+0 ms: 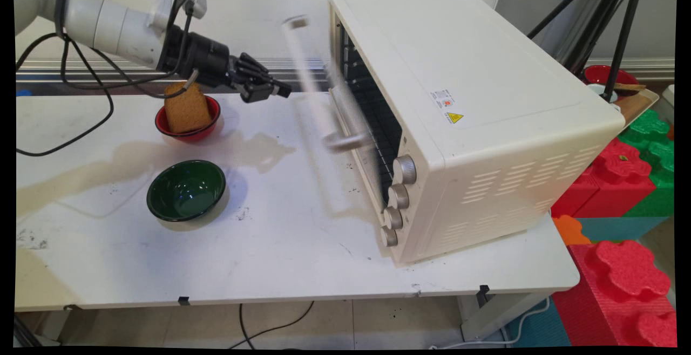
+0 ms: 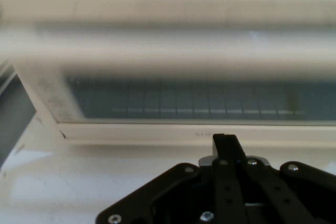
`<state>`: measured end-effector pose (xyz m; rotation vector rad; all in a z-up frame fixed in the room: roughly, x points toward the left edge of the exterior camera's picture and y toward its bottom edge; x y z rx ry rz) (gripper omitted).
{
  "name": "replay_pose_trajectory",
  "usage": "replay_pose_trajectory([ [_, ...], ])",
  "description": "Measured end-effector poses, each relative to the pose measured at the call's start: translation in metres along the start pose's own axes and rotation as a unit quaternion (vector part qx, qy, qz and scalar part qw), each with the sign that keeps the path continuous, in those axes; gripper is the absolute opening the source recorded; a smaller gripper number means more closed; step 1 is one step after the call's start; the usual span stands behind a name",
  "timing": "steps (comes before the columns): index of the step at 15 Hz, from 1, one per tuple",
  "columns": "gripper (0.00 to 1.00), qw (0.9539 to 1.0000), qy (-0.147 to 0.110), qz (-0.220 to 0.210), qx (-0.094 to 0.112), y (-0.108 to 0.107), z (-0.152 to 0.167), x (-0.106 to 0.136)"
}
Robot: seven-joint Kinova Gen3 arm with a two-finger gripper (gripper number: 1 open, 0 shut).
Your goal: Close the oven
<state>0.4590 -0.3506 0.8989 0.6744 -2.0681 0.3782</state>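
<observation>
Desk: white desk [image 1: 280,247] under me, scuffed and stained, with a pale wall behind it.
Hand: my hand [image 1: 267,89] is slanted downward above the desk's far side, pointing at the oven. Its two fingers lie pressed together with nothing between them, clenched on air.
Nearest thing: the oven door [image 1: 316,101], smeared with motion, hangs partly open just ahead of my fingertips, apart from them. Its bar handle [image 1: 345,140] shows as a long whitish blur with a grey mount at each end.
Hand view: the door's cream frame fills my sight in blurred bands; behind its glass I see the wire rack [image 2: 199,103].
Oven: a cream toaster oven [image 1: 464,112] stands on the desk's right half, opening turned toward me, four silver knobs [image 1: 397,198] in a column down its front corner.
Beneath my wrist: a red bowl [image 1: 189,123] holds a brown slice of bread [image 1: 185,108] standing on edge.
Nearer the camera: a green bowl [image 1: 186,189] sits on the desk, apart from the red one.
Off the desk: red and green foam blocks [image 1: 621,182] are piled to the right.
</observation>
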Motion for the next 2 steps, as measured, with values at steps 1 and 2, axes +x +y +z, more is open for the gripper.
replay_pose_trajectory([
  [1, 0.0, 1.0, 0.005, -0.001, 0.001, -0.0007, 0.0, 0.003],
  [2, 0.0, 1.0, 0.009, -0.002, 0.001, -0.0016, 0.0003, 0.0063],
])
